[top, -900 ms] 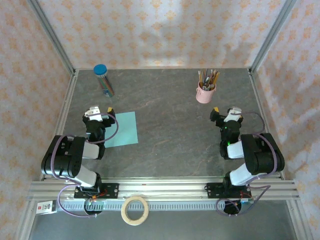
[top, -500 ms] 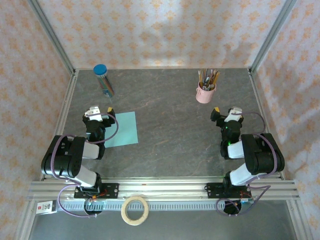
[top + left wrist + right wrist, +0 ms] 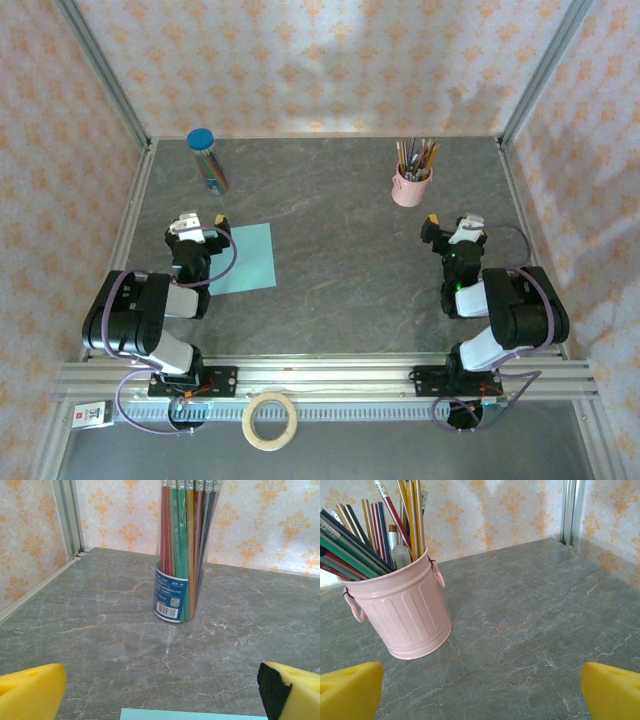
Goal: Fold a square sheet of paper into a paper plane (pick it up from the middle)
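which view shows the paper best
The top external view: the paper lies flat there, nearly whole, its left edge behind the left arm. The left wrist view catches a sliver of its far edge at the bottom. The right wrist view faces the pink bucket of pencils.

clear pencil tube (image 3: pixel 180 555) and pink pencil bucket (image 3: pixel 400 615) stand upright, well apart.

Lighting bright, even, diffuse. Pale patches mottle the orange-patterned back wall (image 3: pixel 330 60). Soft shadow hugs the pink ribbed metal bucket (image 3: pixel 400 615). Focus sharp across the grey marbled tabletop (image 3: pixel 100 630).
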